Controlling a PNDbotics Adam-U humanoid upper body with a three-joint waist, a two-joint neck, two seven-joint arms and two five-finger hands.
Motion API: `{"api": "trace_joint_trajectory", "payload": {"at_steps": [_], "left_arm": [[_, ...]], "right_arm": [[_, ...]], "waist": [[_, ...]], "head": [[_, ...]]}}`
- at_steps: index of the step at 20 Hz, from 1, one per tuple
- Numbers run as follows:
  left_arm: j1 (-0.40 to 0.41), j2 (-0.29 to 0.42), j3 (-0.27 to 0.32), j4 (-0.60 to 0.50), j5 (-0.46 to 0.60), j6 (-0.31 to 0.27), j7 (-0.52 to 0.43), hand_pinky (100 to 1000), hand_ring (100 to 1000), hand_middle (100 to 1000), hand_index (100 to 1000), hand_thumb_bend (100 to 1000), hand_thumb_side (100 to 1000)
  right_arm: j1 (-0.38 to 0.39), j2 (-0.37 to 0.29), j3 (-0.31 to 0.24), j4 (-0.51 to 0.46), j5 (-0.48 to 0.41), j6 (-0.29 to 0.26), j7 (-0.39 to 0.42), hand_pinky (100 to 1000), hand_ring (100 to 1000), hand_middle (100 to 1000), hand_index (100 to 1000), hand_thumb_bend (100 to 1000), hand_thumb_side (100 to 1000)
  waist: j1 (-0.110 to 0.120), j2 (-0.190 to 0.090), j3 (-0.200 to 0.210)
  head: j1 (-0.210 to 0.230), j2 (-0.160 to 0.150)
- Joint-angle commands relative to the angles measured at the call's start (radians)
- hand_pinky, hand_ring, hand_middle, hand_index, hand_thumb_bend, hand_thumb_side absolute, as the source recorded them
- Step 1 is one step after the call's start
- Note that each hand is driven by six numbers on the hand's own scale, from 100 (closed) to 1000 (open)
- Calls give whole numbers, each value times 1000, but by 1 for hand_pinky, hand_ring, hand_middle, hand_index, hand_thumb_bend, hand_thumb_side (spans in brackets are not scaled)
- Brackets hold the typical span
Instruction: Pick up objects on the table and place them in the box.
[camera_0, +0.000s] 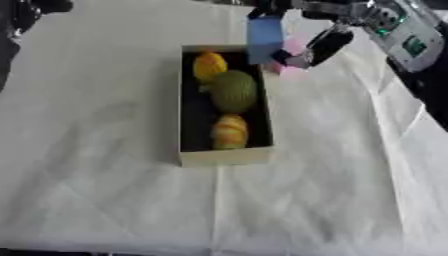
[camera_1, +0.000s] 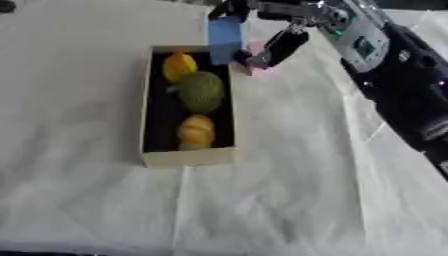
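White cloth (camera_0: 114, 200) fills the lower frame. Above it, the box (camera_0: 223, 156) holds three fruit-like objects (camera_0: 233, 91) in a row. At upper centre, the right hand (camera_1: 282, 46) pinches a blue block (camera_1: 226, 33) over the box's far corner, apparently poised for dropping in.

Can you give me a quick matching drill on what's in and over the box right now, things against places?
Things:
1. blue block
2. green fruit
3. orange fruit
4. yellow striped fruit

Places:
A. near end of the box
B. middle of the box
C. held in the right hand, above the box's far right corner
D. far end of the box

Pairs: 1-C, 2-B, 3-D, 4-A
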Motion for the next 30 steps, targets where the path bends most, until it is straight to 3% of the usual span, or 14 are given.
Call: {"api": "trace_joint_trajectory", "payload": {"at_steps": [1,11,17,21,23,26,27,30], "left_arm": [[-12,10,2,-7,3,1,-6,850,849,820,859,100,672],[-13,3,-3,-6,5,8,-19,850,849,821,859,100,672],[-11,3,-1,-5,5,10,-22,850,849,822,858,100,672],[-11,2,-2,-5,5,11,-26,850,850,822,858,100,672],[-10,1,-2,-5,4,12,-27,850,850,822,858,100,672],[-11,0,-1,-4,4,13,-30,851,850,822,858,100,672],[-11,0,-2,-4,4,13,-31,850,849,822,858,100,672],[-11,-1,-3,-4,4,14,-34,850,848,821,858,100,672]], "right_arm": [[-25,7,7,3,-18,-14,-8,724,693,267,561,100,172],[-6,68,41,13,1,-41,-38,723,699,296,587,100,162],[4,62,42,15,70,-79,-28,745,756,442,689,100,191],[6,58,38,27,132,-110,-17,784,822,583,820,100,210],[6,58,38,34,160,-127,3,821,878,703,900,100,212],[6,59,28,40,194,-155,24,877,929,774,949,100,201],[6,61,27,44,200,-166,32,900,945,793,962,100,250],[4,70,23,63,183,-191,63,933,969,839,998,100,279]], "waist": [[-2,-37,2],[-4,-35,8],[-6,-35,8],[-6,-36,7],[-6,-36,7],[-6,-36,7],[-6,-36,7],[-5,-37,6]], "head": [[0,4],[3,4],[5,4],[7,4],[7,4],[9,4],[9,4],[9,4]]}}
